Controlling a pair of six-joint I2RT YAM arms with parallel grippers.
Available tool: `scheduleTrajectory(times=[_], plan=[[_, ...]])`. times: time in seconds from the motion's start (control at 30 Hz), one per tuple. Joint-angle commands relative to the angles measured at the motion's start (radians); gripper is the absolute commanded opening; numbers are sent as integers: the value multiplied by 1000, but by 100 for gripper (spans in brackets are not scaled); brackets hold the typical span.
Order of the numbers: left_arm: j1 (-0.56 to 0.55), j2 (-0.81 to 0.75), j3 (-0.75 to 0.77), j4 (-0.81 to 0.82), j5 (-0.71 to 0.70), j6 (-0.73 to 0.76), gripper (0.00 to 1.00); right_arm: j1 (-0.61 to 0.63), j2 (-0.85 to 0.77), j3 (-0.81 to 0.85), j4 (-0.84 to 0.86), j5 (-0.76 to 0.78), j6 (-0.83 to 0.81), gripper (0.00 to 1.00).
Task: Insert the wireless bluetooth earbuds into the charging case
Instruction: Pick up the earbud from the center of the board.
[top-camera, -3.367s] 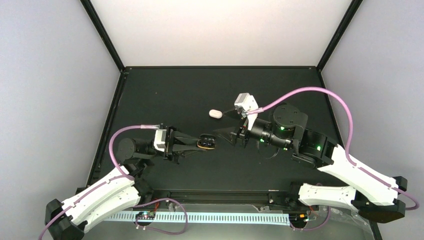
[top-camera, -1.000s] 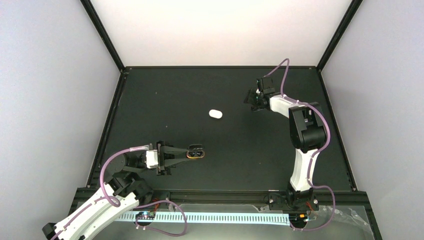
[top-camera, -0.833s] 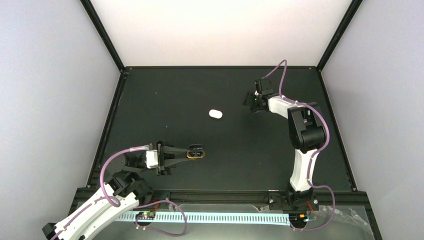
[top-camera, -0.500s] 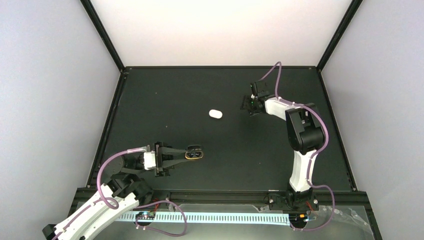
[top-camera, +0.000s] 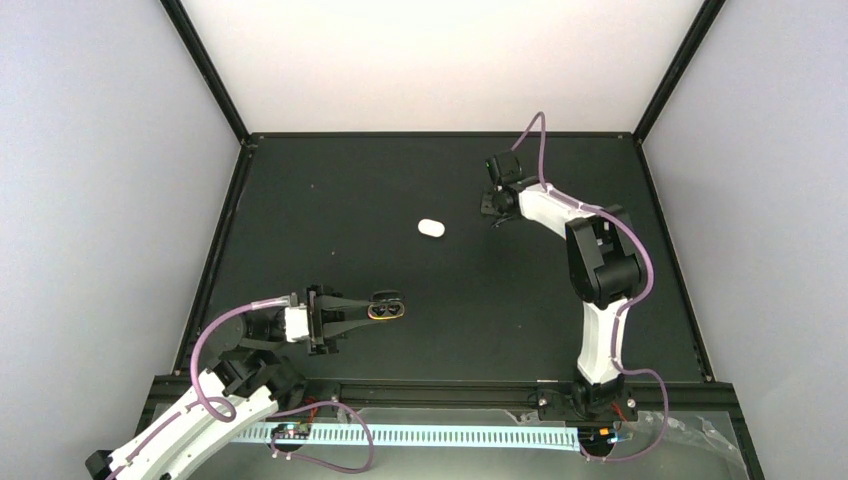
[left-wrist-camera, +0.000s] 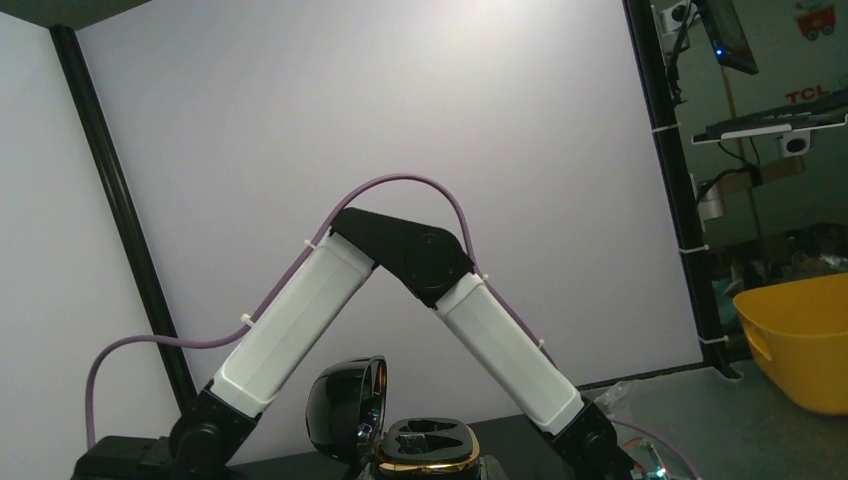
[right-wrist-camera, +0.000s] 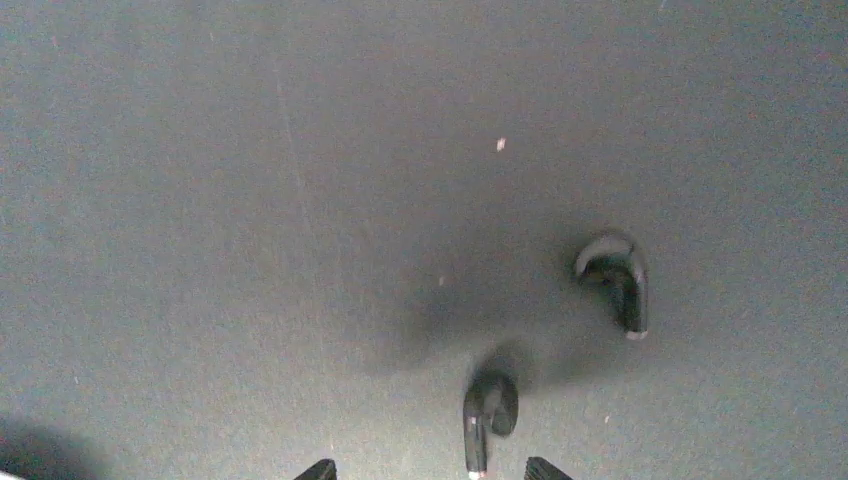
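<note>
Case (top-camera: 388, 310): open, empty, gripped by left fingers (top-camera: 352, 301), near worktop (top-camera: 330, 200) edge.
Earbuds (right-wrist-camera: 490, 408): two, dark, lying far right.
Right fingers (right-wrist-camera: 545, 468): spread, newly swung over them; pickup pending.

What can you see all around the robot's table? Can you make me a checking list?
Surface: black mat, a few pale specks.
Job's things: charging case, black with a gold rim, lid open, wells look empty. Two dark earbuds lie apart on the mat, not in the case.
Clutter: white oval object alone mid-mat.
Grippers: left gripper shut on the charging case. Right gripper open, with the nearer earbud beyond its fingertips.
Cables: purple cable looped along each arm.
Surroundings: pale walls. A yellow tub stands outside the cell.
</note>
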Motion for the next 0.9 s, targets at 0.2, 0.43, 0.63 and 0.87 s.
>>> scheduleTrajectory(times=[0.2,0.43,0.63,0.87], plan=[[-5,-21,1,-17,-13,27,2,-3,125,187,-156,128,-65,46],[-5,-29,1,-23,-19,35,2,-2,167,238,-184,134,-76,42],[-6,-31,0,-26,-18,35,2,-3,198,266,-204,132,-87,35],[-5,-33,0,-27,-16,35,2,-3,214,269,-218,133,-92,32]])
